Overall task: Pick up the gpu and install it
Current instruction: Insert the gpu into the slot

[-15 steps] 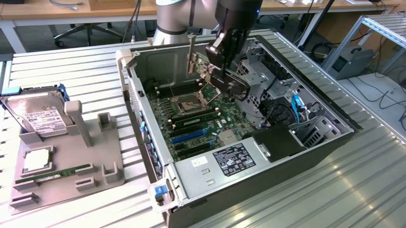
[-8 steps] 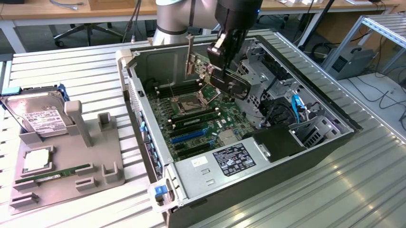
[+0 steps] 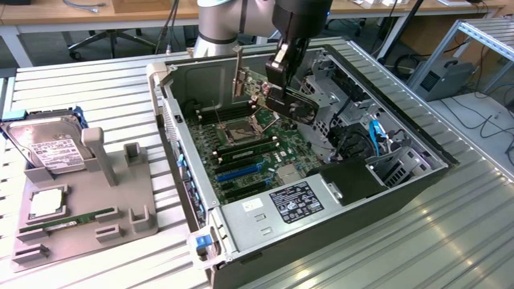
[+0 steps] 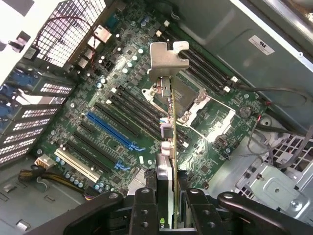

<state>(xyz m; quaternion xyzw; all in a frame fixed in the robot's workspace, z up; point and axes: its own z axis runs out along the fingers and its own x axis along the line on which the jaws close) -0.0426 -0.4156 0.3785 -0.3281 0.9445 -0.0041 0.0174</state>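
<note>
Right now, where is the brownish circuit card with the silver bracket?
In the exterior view, top centre, the gripper holds the card on edge above the green motherboard inside the open case.

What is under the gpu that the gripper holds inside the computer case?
Under the gpu, held by the gripper, lies the motherboard with its CPU socket. The card covers a narrow strip of board.

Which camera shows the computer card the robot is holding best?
The wrist view: the gpu runs down the middle, edge-on, clamped in the gripper, with its silver bracket at the far end. The exterior view shows it small, partly behind the gripper, over the motherboard.
</note>
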